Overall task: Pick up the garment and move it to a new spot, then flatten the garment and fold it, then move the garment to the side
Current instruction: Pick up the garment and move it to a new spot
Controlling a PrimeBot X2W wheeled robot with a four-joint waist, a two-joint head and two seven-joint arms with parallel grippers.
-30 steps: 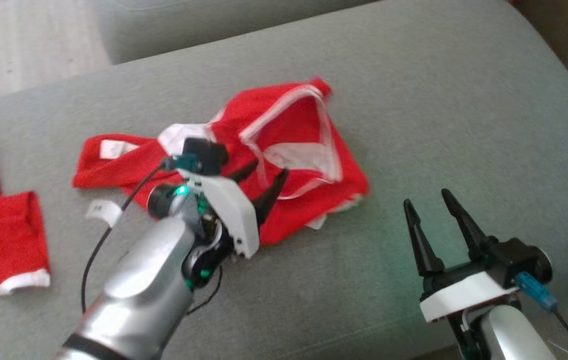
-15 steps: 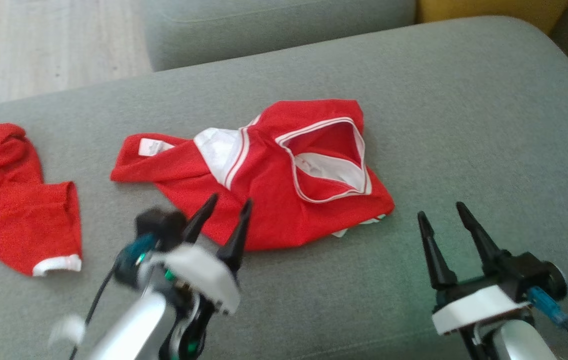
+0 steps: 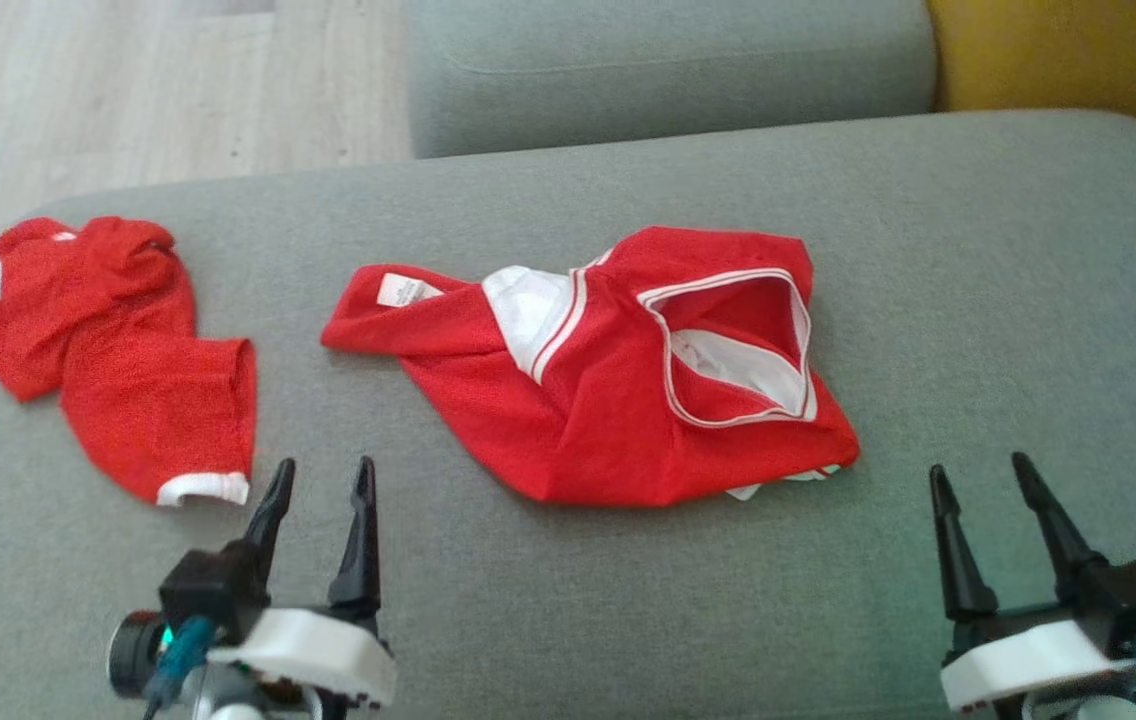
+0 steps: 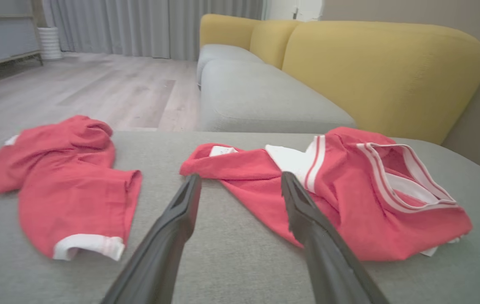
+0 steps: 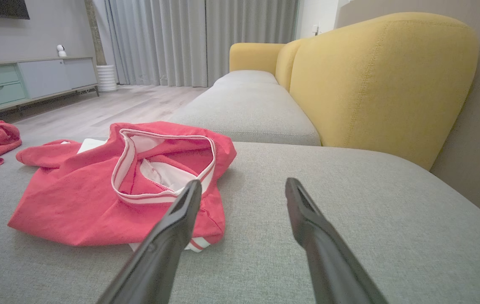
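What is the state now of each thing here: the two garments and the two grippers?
Middle garment: crumpled, unfolded, its white-trimmed opening gaping, lying on the cushion.
Left garment: crumpled, on the same cushion, apart from the other one.
Left gripper: open, empty, touching no cloth.
Right gripper: open, empty, touching no cloth.

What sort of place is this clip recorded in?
Most likely a home living room: a grey sofa with yellow backrests, a low cabinet against the wall, and floor-length curtains over a wood floor.
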